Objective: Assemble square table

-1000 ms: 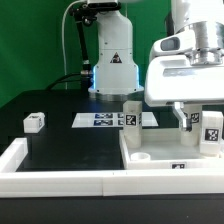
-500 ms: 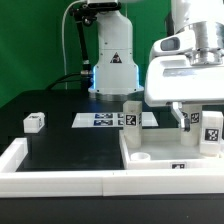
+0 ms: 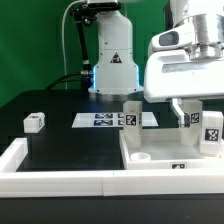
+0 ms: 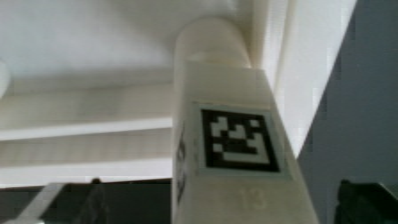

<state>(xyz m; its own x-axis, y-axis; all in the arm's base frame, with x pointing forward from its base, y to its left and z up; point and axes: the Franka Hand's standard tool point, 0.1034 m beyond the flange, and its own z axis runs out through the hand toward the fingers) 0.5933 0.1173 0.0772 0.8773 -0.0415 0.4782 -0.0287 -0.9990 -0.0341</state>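
Hovering over the tabletop (image 3: 165, 150) at the desk's edge on the exterior view's right, your tool (image 3: 192, 115) has fingers spread either side of an upright leg (image 3: 211, 130), not clamping it, likely because it's seated.

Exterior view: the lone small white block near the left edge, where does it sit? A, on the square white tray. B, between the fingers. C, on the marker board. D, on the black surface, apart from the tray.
D: the block rests by itself on the black surface, well clear of the square tray.
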